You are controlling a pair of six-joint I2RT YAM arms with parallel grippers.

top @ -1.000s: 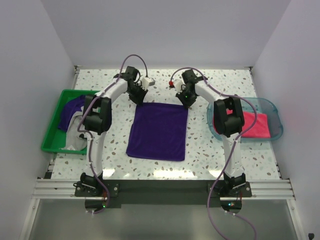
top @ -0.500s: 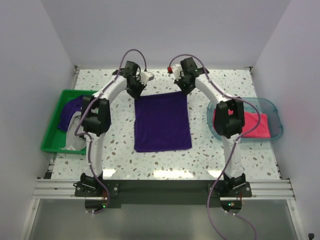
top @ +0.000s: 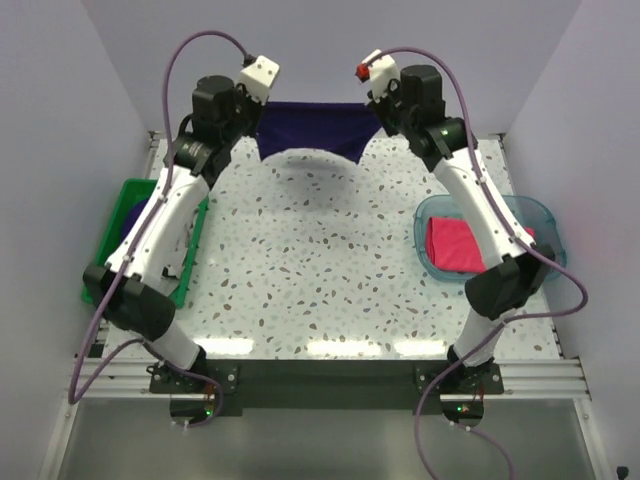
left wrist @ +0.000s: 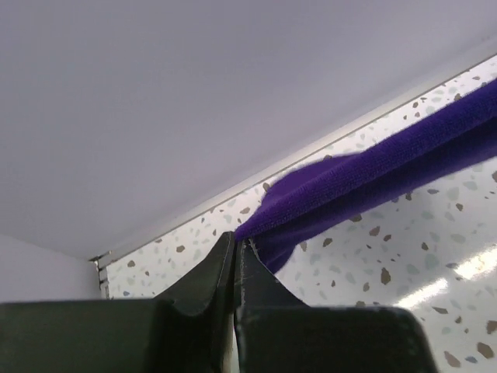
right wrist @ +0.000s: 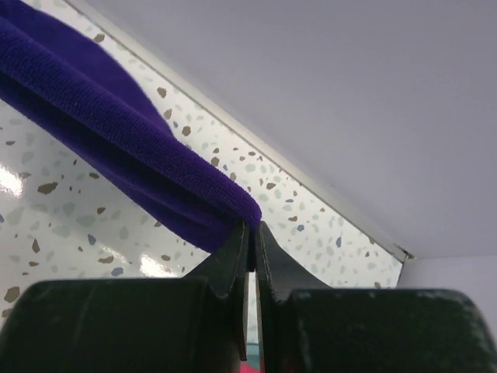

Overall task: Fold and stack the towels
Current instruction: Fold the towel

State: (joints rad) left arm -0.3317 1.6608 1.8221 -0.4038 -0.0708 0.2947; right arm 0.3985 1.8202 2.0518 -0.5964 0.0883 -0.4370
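Observation:
A dark purple towel (top: 315,125) hangs high above the far side of the table, stretched between my two grippers. My left gripper (top: 258,112) is shut on its left corner, and the left wrist view shows the cloth (left wrist: 365,175) running away from the closed tips (left wrist: 234,239). My right gripper (top: 380,112) is shut on the right corner; the right wrist view shows the towel (right wrist: 116,132) pinched at the tips (right wrist: 252,228). A folded hot pink towel (top: 458,245) lies in the teal tray (top: 540,215). Another purple towel (top: 133,215) peeks from the green bin (top: 110,230), mostly hidden by my left arm.
The green bin sits at the left edge of the speckled table (top: 320,270) and the translucent teal tray at the right edge. White walls close in the back and both sides. The towel's shadow (top: 310,170) falls on the far part of the table.
Both arms have lifted the purple towel off the table by its far corners, up and toward the back wall. It lay flat before; now it hangs in the air.

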